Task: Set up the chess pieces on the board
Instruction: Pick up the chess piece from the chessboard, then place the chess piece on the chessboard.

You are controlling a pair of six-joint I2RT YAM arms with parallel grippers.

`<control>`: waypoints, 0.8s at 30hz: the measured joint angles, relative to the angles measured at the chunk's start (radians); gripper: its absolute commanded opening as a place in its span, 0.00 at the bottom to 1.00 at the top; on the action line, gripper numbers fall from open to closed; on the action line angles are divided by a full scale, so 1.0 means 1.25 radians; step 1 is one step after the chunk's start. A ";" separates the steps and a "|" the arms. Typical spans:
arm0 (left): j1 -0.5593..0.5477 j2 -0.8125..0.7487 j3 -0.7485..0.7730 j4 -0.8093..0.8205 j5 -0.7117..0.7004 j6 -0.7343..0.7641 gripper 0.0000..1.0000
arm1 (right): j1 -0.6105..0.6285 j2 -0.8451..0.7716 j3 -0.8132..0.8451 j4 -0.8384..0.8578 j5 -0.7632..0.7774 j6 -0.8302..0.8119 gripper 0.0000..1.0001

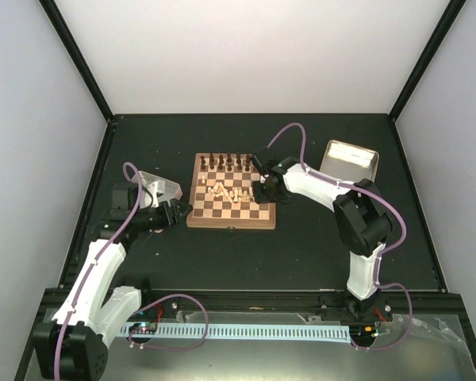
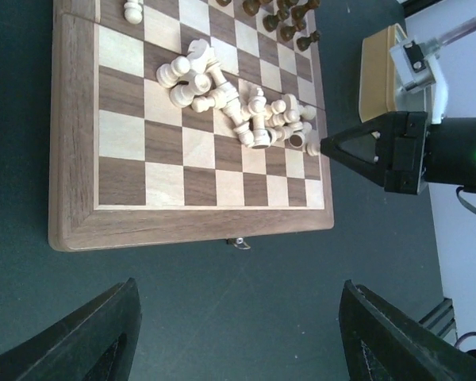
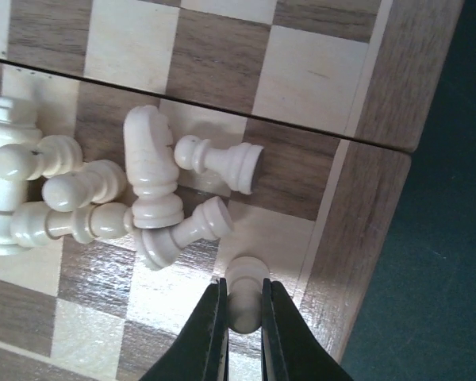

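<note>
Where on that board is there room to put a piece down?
The two rows of squares along the board's near rim are bare, and so is the left side beside the heap of pale pieces. That toppled heap crowds the middle, dark pieces line the far edge, and the right gripper holds a pawn at the right edge.

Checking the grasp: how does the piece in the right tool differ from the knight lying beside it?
The pawn is pinched in the right tool; the knight lies free on the board. The pawn is smaller, round-headed; the knight bigger, horse-headed. Both are pale cream.
</note>
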 measured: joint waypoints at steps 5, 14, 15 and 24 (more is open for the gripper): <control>-0.001 0.021 -0.003 0.000 0.001 0.007 0.71 | 0.000 0.006 0.011 -0.016 0.015 -0.003 0.02; -0.002 0.069 -0.003 0.007 0.001 0.012 0.71 | 0.001 0.005 0.011 -0.036 0.011 -0.037 0.03; -0.003 0.075 -0.002 0.008 -0.002 0.012 0.71 | 0.001 0.005 0.011 -0.038 0.009 -0.039 0.03; -0.017 0.146 0.015 0.013 -0.054 0.012 0.71 | 0.003 -0.002 0.005 -0.045 -0.029 -0.049 0.09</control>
